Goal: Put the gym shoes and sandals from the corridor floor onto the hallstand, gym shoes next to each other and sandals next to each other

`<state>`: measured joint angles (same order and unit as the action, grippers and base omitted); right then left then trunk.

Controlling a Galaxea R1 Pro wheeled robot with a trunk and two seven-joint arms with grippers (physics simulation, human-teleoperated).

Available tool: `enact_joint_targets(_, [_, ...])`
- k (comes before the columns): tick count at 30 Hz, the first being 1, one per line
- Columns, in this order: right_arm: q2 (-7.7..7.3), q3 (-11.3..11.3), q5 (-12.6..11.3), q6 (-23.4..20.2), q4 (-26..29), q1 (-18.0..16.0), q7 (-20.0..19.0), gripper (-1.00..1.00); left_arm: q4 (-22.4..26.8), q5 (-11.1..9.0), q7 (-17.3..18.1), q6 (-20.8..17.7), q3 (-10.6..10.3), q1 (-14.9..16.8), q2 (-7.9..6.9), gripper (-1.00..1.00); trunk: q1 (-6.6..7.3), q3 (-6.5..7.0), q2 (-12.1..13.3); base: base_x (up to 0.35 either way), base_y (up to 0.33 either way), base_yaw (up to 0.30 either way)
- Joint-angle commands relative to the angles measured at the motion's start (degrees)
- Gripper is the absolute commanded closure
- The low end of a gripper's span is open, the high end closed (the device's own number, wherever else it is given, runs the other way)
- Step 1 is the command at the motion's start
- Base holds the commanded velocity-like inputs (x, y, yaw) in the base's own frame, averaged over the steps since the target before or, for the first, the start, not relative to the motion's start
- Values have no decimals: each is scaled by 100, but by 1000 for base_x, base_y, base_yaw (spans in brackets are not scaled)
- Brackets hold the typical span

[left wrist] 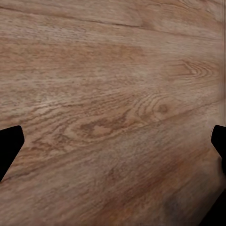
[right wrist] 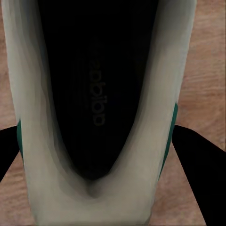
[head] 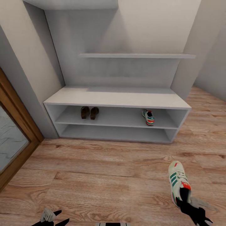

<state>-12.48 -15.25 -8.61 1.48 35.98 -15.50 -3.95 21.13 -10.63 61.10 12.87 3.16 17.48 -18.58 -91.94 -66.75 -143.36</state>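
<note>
Status against the hallstand [head: 116, 98]: both sandals [head: 89, 112] sit side by side on its upper open shelf toward the mirror-side end; one gym shoe [head: 148, 117] sits on the same shelf near the opposite end. The second gym shoe [head: 178, 182] lies on the corridor floor [head: 103, 175], well out in front of the hallstand, toe pointing toward it.

Right gripper [head: 185, 201] is at that shoe's heel. In the right wrist view its fingers [right wrist: 195, 155] straddle the heel, spread to either side; we cannot tell whether they grip yet.

Left gripper [head: 50, 219] hangs spread apart over bare planks.

We judge the step as grasping the last shoe. Seat the fingers low on the heel collar, squeeze evenly, lift level, then set it just beside the shelved sneaker.
</note>
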Motion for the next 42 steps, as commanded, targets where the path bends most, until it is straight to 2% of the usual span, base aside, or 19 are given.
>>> enact_joint_targets(1, [128,137,-51,5,22,-49,-4,100,-6,3,41,34,11,1,-1,-100,1,-5,-2,0,0,0])
enact_joint_targets(2, [231,270,-48,-10,52,-95,37,100,-5,6,71,33,11,1,-2,-100,1,-5,-2,0,0,0])
enact_joint_targets(3, [429,521,-43,-62,99,-189,152,100,-5,10,155,33,10,1,-7,-100,1,-5,-2,0,0,0])
enact_joint_targets(6, [698,879,-39,-240,139,-356,391,100,-7,13,322,32,9,1,-35,-100,1,-5,-2,0,0,0])
enact_joint_targets(7, [862,1108,-38,-435,155,-494,576,100,-8,14,436,32,9,1,-74,-100,1,-5,-2,0,0,0])
enact_joint_targets(9, [1016,1324,-40,-670,164,-650,767,100,-8,15,533,32,9,1,-111,-100,1,-5,-2,0,0,0])
enact_joint_targets(10, [1156,1519,-45,-919,171,-815,947,100,-9,16,605,31,9,1,-138,-100,1,-5,-2,0,0,0])
enact_joint_targets(12, [1285,1682,-48,-1158,173,-982,1094,100,-11,16,652,31,9,1,-160,-100,1,-5,-2,0,0,0])
enact_joint_targets(13, [1409,1808,-50,-1373,174,-1139,1198,100,-11,16,683,31,9,1,-174,-100,1,-5,-2,0,0,0])
enact_joint_targets(16, [1577,1923,-51,-1632,174,-1351,1291,100,-12,16,710,33,7,-2,-186,-100,1,-5,-2,0,0,0])
enact_joint_targets(17, [1732,1982,-49,-1837,173,-1551,1343,100,-12,20,727,36,2,-5,-192,-100,1,-5,-2,0,0,0])
enact_joint_targets(20, [2003,2032,-40,-2400,169,-2121,1582,100,-13,24,741,39,-8,-7,-198,-100,1,-5,-2,0,0,0])
enact_joint_targets(22, [2065,2037,-47,-2731,166,-2397,1776,100,-13,25,743,40,-15,-7,-197,-100,1,-5,-2,0,0,0])
enact_joint_targets(23, [2117,2042,-68,-3261,177,-2870,2150,100,-13,25,743,40,-28,-8,-197,-100,1,-5,-2,0,0,0])
enact_joint_targets(25, [2126,2043,-74,-3384,184,-3066,2250,100,-13,25,744,40,-31,-8,-198,-100,1,-5,-2,0,0,0])
enact_joint_targets(26, [2134,2043,-69,-3482,180,-3378,2374,100,-13,25,740,35,-43,-8,-199,-100,1,-5,-2,0,0,0])
enact_joint_targets(28, [2140,2043,-73,-3525,179,-3659,2843,100,-13,25,737,32,-59,-8,-191,-100,1,-5,-2,0,0,0])
enact_joint_targets(35, [2133,2036,-64,-3526,165,-3713,3023,100,-19,30,736,31,-67,-8,-196,-100,1,-5,-2,0,0,0])
enact_joint_targets(42, [2127,2030,-61,-3506,133,-3723,3320,100,-14,230,736,36,-70,-8,-188,-100,1,-5,-2,0,0,0])
